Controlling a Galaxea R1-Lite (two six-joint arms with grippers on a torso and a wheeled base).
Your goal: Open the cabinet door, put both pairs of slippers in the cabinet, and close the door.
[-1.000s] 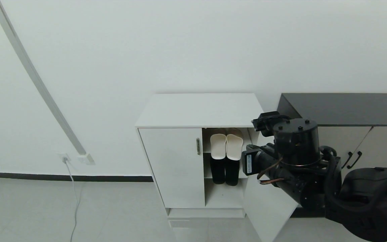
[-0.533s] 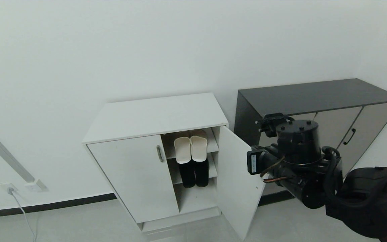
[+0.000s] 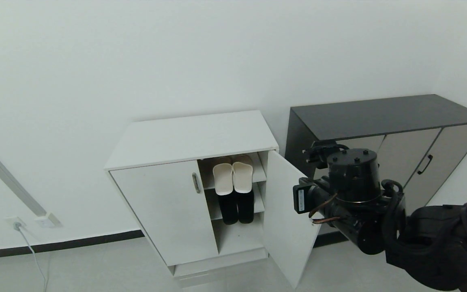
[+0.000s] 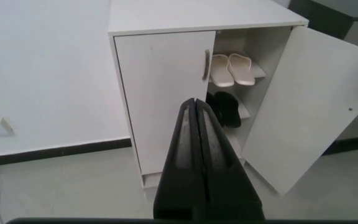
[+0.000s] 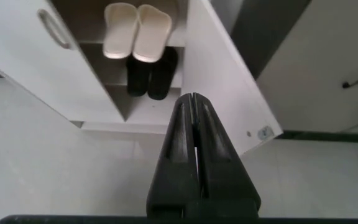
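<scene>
We see the white cabinet (image 3: 193, 138) against the wall, its right door (image 3: 286, 219) swung wide open and its left door (image 3: 164, 211) shut. The white slippers (image 3: 232, 177) lie side by side at the front edge of the top shelf. The black slippers (image 3: 237, 209) sit right below them at the front edge of the middle shelf. Our right gripper (image 5: 192, 96) is near the open door, fingers pressed together on nothing. Our left gripper (image 4: 195, 102) is before the shut door, fingers also together and empty. A dark cabinet (image 3: 379, 113) stands just beside the white one.
</scene>
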